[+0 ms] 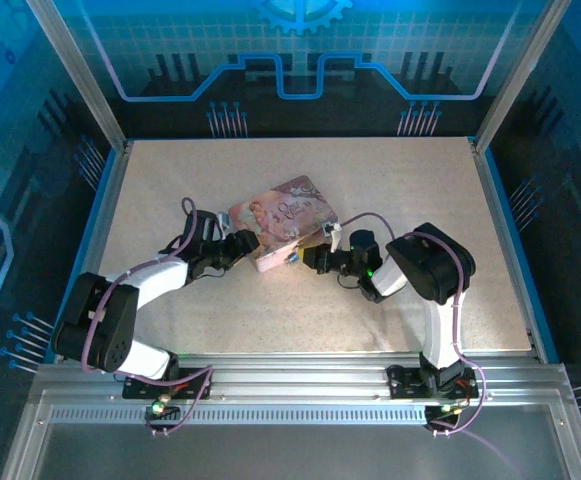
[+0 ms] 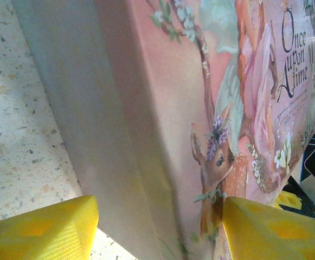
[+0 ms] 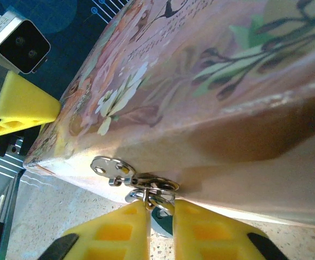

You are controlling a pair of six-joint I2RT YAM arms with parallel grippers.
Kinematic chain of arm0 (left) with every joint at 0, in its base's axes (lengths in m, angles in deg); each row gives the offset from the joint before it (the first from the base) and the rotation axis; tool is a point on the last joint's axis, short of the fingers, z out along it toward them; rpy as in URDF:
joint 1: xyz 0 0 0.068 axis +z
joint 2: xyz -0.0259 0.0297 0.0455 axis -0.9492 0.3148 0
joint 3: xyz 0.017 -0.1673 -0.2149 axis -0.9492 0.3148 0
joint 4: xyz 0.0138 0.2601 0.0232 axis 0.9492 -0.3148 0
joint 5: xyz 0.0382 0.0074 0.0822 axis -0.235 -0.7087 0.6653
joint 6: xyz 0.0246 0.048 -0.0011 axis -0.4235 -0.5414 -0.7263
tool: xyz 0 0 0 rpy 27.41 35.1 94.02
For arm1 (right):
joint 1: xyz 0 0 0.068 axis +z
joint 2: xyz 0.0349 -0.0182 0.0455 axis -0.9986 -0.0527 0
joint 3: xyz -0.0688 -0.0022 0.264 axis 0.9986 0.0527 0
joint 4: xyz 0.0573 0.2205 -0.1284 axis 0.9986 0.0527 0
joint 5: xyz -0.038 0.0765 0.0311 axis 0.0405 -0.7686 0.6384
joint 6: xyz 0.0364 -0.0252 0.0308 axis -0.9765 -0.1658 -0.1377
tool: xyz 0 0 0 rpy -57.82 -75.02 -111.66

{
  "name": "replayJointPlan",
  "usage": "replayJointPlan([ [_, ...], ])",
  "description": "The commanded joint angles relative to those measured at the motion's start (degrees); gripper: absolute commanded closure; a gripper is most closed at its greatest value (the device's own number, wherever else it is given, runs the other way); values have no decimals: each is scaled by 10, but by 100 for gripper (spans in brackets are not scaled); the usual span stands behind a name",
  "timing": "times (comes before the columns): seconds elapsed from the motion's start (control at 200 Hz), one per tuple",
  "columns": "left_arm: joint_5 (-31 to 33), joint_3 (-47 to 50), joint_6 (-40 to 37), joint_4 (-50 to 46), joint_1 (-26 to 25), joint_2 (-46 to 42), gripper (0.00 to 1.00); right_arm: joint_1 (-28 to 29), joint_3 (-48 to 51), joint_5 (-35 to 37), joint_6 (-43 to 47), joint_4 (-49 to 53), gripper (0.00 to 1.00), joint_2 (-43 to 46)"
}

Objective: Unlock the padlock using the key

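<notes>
Pinching padlock (image 3: 160,214) between right gripper (image 3: 161,227) fingers | left gripper (image 2: 160,227) open astride tin (image 2: 162,108)

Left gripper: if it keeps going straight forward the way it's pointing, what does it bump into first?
Probably the pink tin. The left gripper points straight at its side wall, which already sits between the yellow fingers.

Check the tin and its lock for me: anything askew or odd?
The pink tin lies skewed on the table, left fingers straddling one end. Right fingers pinch the padlock at the hasp. Nothing looks damaged.
</notes>
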Motion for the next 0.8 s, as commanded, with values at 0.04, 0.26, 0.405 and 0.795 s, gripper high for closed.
replayJointPlan([
  [0.04,5,7,2,-54,-9,22,37,8,-4,-9,4,-16,88,-8],
  [0.26,7,10,2,-54,-10,20,37,6,-2,-1,0,-15,93,-7],
  [0.405,9,14,2,-52,-9,20,37,5,6,6,-7,-23,95,-6],
  [0.795,9,19,2,-48,-9,19,37,-5,22,14,-35,-53,98,4],
])
